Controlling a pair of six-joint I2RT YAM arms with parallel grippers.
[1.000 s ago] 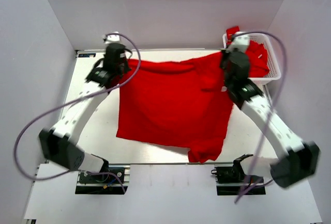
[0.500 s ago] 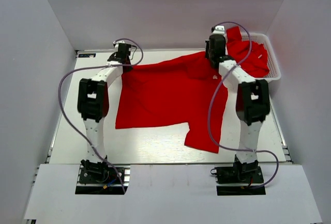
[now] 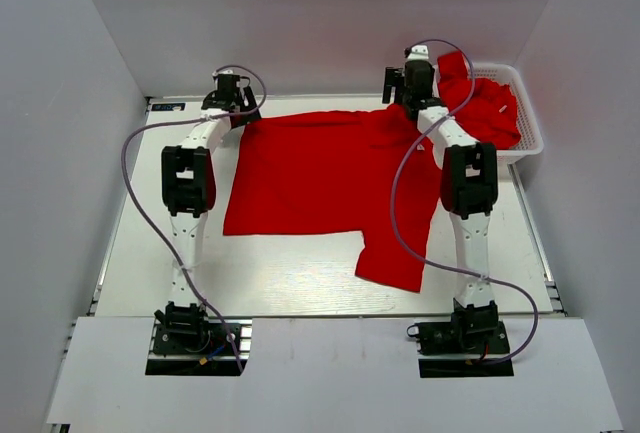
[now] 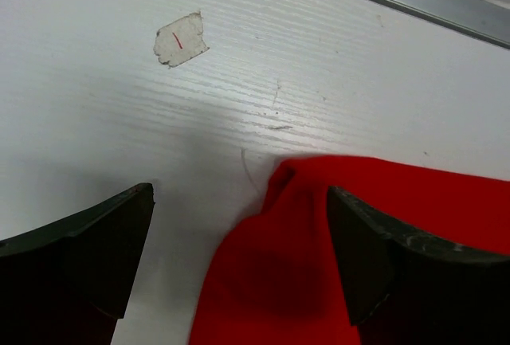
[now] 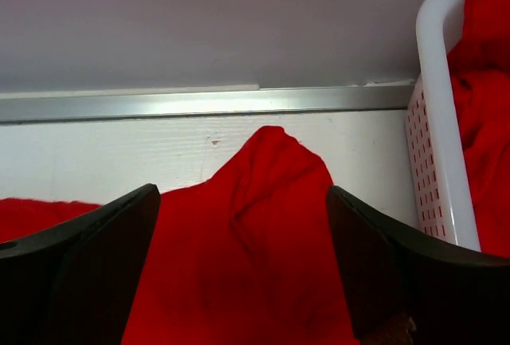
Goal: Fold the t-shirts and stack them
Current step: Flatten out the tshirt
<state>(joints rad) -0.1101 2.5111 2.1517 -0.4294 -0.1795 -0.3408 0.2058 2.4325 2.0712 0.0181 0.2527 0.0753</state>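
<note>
Mostly flat across the table (image 3: 300,288) lies a red t-shirt (image 3: 310,178), a white basket (image 3: 528,138) of red cloth beside its far right corner, left jaws and right jaws spread wide over its far corners, holding nothing.

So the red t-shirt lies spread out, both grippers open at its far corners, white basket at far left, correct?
No: the top external view shows the white basket at the far right. Otherwise yes: the red t-shirt lies spread out, left gripper and right gripper open at its far corners.
</note>
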